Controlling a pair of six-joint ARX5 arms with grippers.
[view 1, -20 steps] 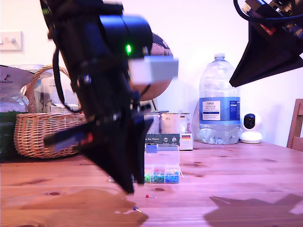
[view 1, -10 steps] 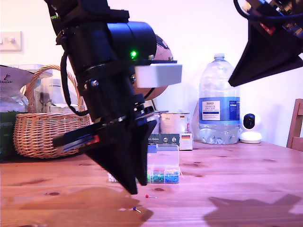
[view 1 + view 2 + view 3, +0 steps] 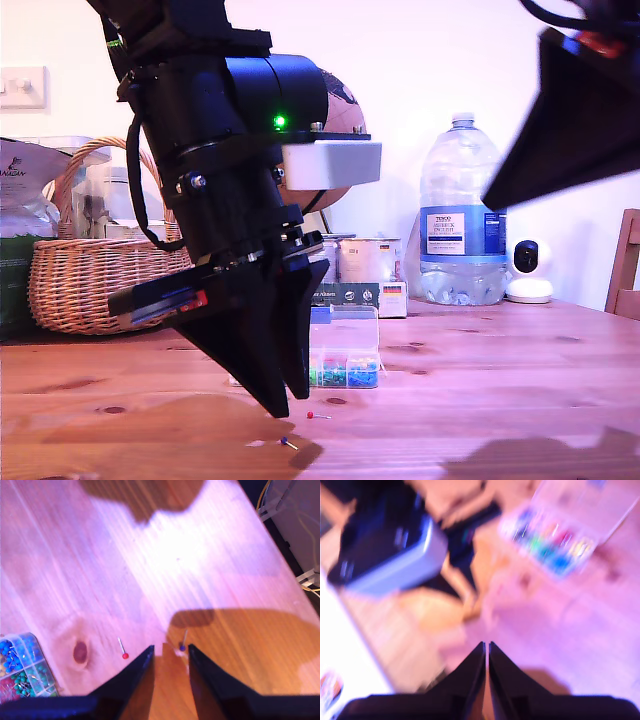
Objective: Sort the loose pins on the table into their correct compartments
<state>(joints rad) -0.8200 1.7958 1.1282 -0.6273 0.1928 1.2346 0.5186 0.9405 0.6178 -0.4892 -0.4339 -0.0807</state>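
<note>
My first end effector [image 3: 170, 652] hung with jaws apart just above the worktop [image 3: 480, 400], the blue pin [image 3: 182, 647] beside one fingertip and the red pin [image 3: 125, 655] near. My second end effector [image 3: 486, 645] was raised, jaws together. The compartments [image 3: 345, 370] stood farther back.

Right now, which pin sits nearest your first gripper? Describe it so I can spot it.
Find the clear box on the table. In front of it, my first gripper hangs open over two pins. The blue pin lies at its fingertips; the red pin lies farther off.
</note>
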